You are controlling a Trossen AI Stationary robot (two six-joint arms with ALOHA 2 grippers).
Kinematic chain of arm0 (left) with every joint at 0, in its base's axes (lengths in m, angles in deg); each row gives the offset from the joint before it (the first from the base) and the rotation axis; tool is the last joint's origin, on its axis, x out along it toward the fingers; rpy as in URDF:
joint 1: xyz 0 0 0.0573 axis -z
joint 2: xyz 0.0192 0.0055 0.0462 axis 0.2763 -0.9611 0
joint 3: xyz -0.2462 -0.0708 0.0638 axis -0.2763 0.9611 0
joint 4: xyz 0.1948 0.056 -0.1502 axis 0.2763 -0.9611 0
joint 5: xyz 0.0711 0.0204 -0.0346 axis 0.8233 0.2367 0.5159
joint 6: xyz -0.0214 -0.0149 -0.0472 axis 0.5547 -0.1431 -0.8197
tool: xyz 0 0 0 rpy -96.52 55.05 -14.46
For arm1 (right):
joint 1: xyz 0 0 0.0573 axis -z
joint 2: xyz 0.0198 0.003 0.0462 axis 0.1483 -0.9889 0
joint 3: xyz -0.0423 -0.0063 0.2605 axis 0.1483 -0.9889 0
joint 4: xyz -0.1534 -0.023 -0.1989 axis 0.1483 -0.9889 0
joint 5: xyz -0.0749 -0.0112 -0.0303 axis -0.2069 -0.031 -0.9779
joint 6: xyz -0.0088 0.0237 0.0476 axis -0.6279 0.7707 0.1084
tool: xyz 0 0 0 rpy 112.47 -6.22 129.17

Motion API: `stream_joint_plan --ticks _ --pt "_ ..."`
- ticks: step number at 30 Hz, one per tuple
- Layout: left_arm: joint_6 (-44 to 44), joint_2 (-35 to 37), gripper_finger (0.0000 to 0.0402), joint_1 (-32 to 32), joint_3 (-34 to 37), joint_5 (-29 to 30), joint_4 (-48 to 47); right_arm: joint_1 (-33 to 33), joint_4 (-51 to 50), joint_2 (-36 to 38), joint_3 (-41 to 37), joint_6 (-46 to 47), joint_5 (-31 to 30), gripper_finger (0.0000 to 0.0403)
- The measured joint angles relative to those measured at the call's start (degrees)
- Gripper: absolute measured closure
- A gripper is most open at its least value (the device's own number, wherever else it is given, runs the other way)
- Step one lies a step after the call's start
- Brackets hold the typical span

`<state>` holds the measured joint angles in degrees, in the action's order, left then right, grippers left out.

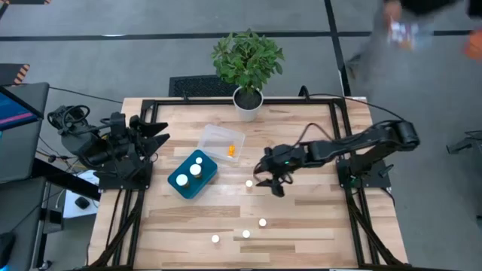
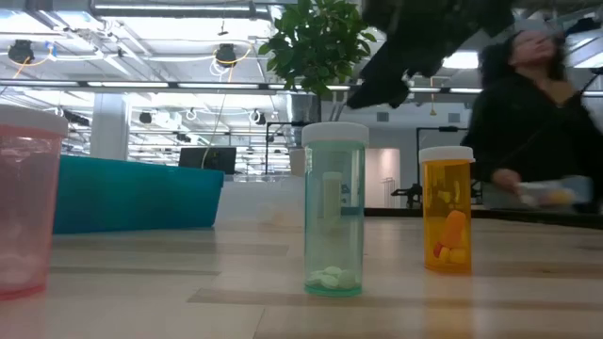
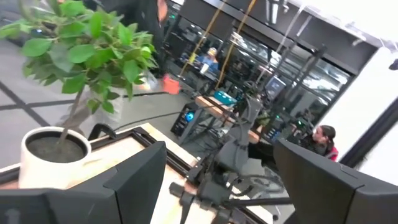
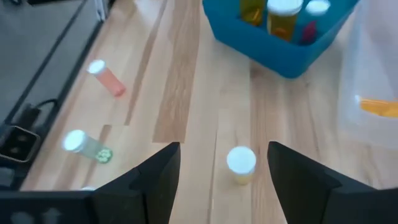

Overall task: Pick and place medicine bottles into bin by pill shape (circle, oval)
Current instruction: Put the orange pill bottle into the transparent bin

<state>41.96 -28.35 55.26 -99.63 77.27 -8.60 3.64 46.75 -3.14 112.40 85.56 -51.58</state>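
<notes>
Right hand: held wide open, nothing gripped.
Bottle: seen upright on the surface, between its fingers.
Left hand: parked apart, open.

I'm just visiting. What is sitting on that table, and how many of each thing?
Medicine bottles loose on the table: 4
Medicine bottles in the blue bin: 3
Medicine bottles in the clear bin: 1
Bins: 2
Potted plant: 1
Total: 11
</notes>
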Motion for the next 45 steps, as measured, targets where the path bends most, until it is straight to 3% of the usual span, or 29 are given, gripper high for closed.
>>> stream_joint_plan --ticks 13,21,28,39,45 --pt "3.1 0.1 0.0074 0.0 0.0 -4.7 -0.8 -0.7 -9.4 -18.1 14.9 -3.9 -0.6 0.0151" --pt "2.7 0.1 0.0074 0.0 0.0 -6.3 -3.5 -0.7 -16.8 -21.5 17.0 -5.1 -2.9 0.0151" --pt "2.6 0.1 0.0074 0.0 0.0 -6.3 -3.5 -1.1 -17.0 -22.4 17.0 -5.3 -5.8 0.0157" --pt "2.1 0.1 0.0074 0.0 0.0 -6.3 -3.5 -1.6 -16.8 -22.4 17.0 -7.5 -7.1 0.0204" --pt "2.0 0.1 0.0074 0.0 0.0 -6.3 -3.6 -2.2 -16.8 -22.4 17.0 -8.1 -7.1 0.0265"
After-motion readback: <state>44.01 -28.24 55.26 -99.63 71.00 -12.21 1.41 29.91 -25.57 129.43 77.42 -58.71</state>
